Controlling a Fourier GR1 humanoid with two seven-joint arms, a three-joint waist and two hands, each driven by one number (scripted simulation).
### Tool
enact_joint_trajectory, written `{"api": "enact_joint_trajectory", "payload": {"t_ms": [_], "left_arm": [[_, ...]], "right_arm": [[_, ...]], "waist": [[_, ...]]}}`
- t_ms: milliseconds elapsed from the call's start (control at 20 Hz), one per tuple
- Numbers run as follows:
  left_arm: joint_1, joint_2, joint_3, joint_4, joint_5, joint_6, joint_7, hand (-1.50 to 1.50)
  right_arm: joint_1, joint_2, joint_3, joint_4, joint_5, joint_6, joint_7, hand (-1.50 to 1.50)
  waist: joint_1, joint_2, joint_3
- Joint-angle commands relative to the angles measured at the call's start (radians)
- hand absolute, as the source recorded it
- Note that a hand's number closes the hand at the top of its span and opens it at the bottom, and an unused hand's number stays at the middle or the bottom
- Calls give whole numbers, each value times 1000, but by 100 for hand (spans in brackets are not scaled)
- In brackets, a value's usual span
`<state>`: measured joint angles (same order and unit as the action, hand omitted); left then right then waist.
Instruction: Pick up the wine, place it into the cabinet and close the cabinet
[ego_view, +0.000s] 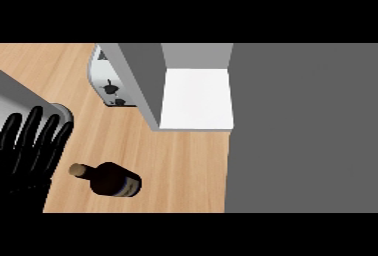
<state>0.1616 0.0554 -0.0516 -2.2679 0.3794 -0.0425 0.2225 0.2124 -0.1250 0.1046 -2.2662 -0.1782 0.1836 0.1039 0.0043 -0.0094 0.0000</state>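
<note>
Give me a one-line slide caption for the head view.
Wine bottle on the wooden counter, open left hand beside it, open cabinet beyond.

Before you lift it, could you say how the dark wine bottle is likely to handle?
The dark glass wine bottle with a cork looks rigid and probably fragile. Its rounded body may roll if nudged, and the smooth surface could slip.

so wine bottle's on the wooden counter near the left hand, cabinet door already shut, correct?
Not quite. The head view shows the cabinet open, its white inside exposed. The rest holds: the wine bottle is on the wooden counter beside the left hand, whose fingers are straight.
</note>
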Motion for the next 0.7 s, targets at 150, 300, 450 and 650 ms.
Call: {"api": "enact_joint_trajectory", "payload": {"t_ms": [150, 300, 450, 650], "left_arm": [[73, 47, 60, -314, 207, 114, 306, -150], [35, 31, 35, -331, 161, 171, 349, -150], [94, 38, 48, -354, 187, 127, 338, -150], [15, 51, 74, -373, 189, 173, 400, -150]], "right_arm": [[85, -12, 56, -190, -66, 3, 143, -150], [93, -18, 60, -292, -111, -39, 253, -150], [116, -28, 33, -287, -153, -13, 231, -150], [100, -12, 95, -313, -80, -59, 279, -150]], "waist": [[2, 4, 0], [-1, 2, 0], [7, -2, 0], [12, -6, -1]]}}
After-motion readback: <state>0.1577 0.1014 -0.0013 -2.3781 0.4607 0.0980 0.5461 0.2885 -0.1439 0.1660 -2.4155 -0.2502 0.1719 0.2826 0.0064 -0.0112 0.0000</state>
